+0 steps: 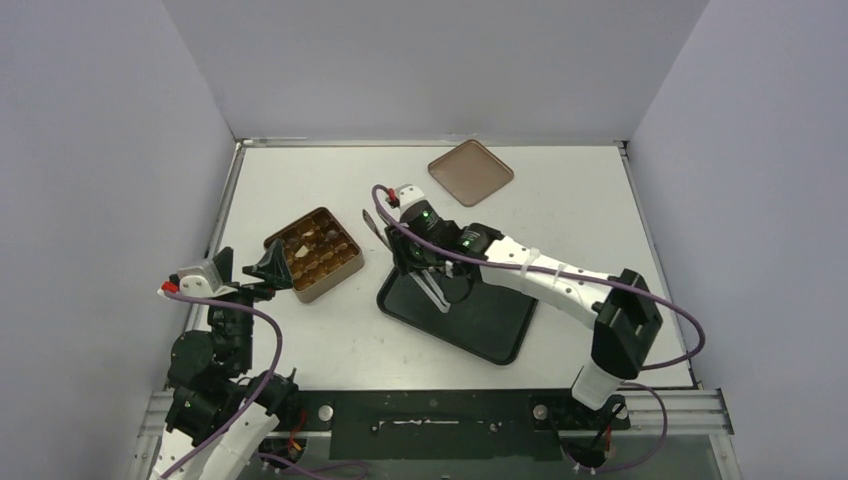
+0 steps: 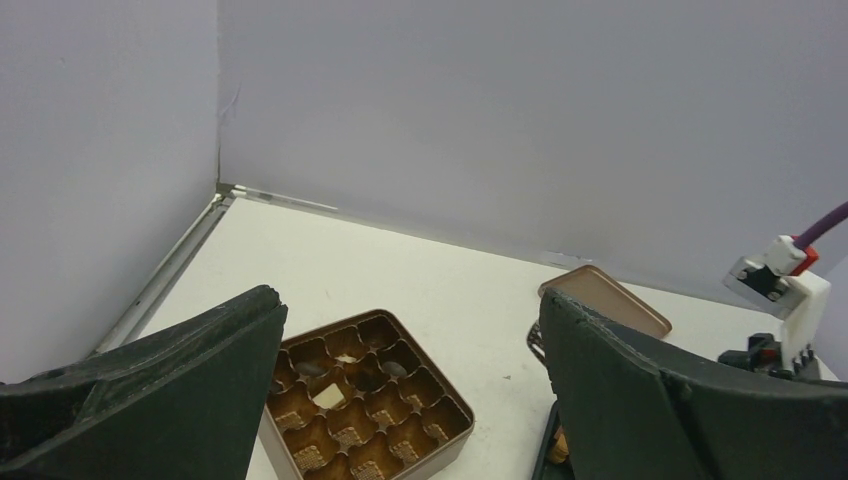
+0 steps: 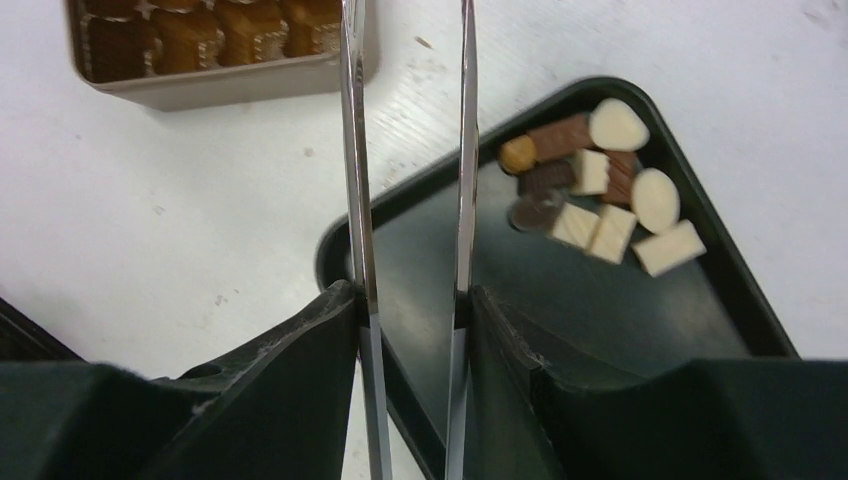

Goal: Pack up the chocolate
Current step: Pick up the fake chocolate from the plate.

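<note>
Nearest you, on the left, your left fingers (image 2: 170,390) are spread wide and hold nothing, right by the near side of the tin (image 1: 335,282). A few of the tin's cups hold pieces, one of them cream. To its right, the black tray (image 1: 490,320) lies on the tabletop (image 1: 300,340). Your right fingers (image 3: 463,200) hold metal tongs, whose long thin strips stand slightly parted with nothing between them, reaching across the tray's edge toward the tin. The chocolate (image 3: 590,185), dark and cream pieces, is bunched in one tray corner, apart from those strips. Farthest back lies the brown lid (image 1: 470,172).
</note>
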